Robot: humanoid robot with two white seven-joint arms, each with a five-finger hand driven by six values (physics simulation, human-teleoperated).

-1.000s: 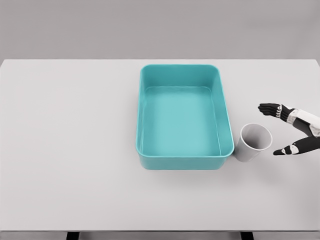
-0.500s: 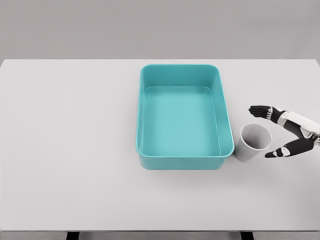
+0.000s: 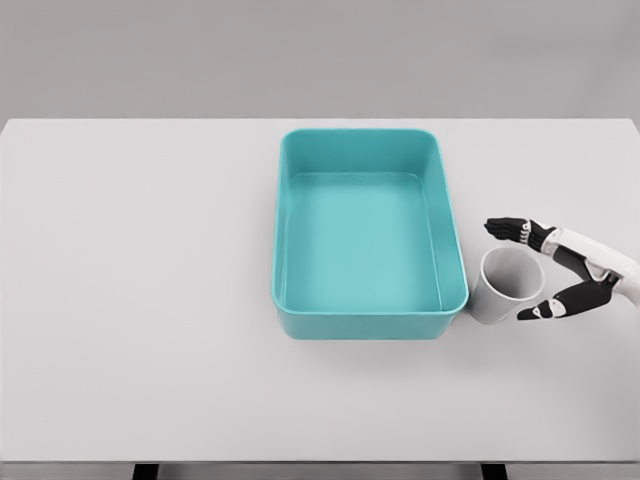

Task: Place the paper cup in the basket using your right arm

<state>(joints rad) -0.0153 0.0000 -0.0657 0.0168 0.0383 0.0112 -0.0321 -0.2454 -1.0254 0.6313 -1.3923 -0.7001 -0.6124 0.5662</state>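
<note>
A white paper cup (image 3: 505, 286) stands upright on the table, just right of the teal basket (image 3: 453, 240) near its front right corner. The basket is a rectangular tub with nothing inside. My right hand (image 3: 518, 268) comes in from the right edge and is open, its dark fingers (image 3: 507, 228) spread behind the cup and its thumb in front of it, so the cup's right side sits between them. I cannot tell whether they touch the cup. The left arm does not show.
The white table (image 3: 140, 300) stretches wide to the left and in front of the basket. Its far edge meets a grey wall, and its front edge runs along the bottom of the view.
My right hand has moved left toward the cup, from well clear of it to straddling its right side. The cup and basket have not moved.
</note>
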